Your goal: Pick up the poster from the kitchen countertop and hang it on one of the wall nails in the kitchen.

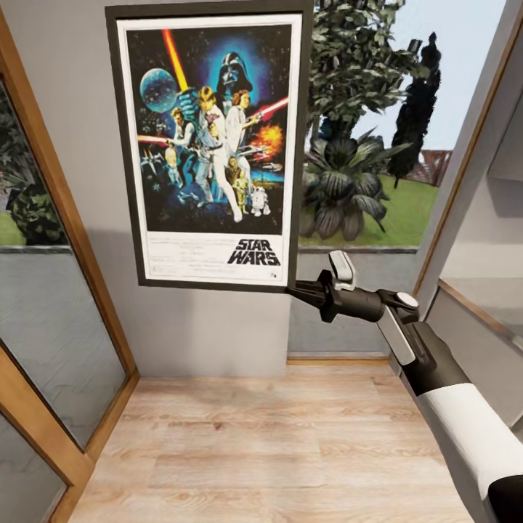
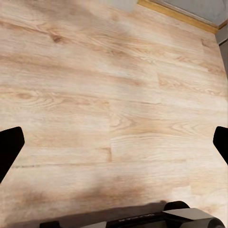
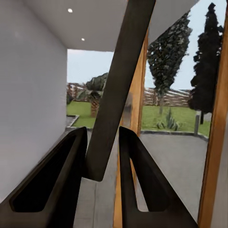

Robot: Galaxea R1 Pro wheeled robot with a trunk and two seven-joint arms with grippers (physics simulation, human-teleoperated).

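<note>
Head view first: the poster (image 1: pixel 211 145) is up in the air, upright with its long axis vertical, face toward the camera, held in front of the grey wall (image 1: pixel 196 327) between two windows. The right gripper (image 1: pixel 301 293) has it pinched at the lower corner, down at five o'clock on the frame, so the sheet rises from the grip toward eleven o'clock, and the right arm reaches in from four o'clock. No nail can be made out on the bare wall; if one is there it may well be hidden behind the poster or above the picture's edge. The poster's right edge overlaps the window (image 1: pixel 378 145) with the garden behind it. Over to the left wrist view: the left gripper (image 2: pixel 114 142) is spread wide, nothing between its dark fingertips (image 2: pixel 9 147), pointing at the wooden floor (image 2: pixel 114 71), well out of the action. Right wrist view now: the two fingers (image 3: pixel 61 175) are clamped on the poster's thin dark edge, which runs slanting up between them, the grey wall close on one side and a wooden window frame (image 3: pixel 216 142) on the other. The judgement: the right arm alone does the hanging, and the call is finding the nail above.
</note>
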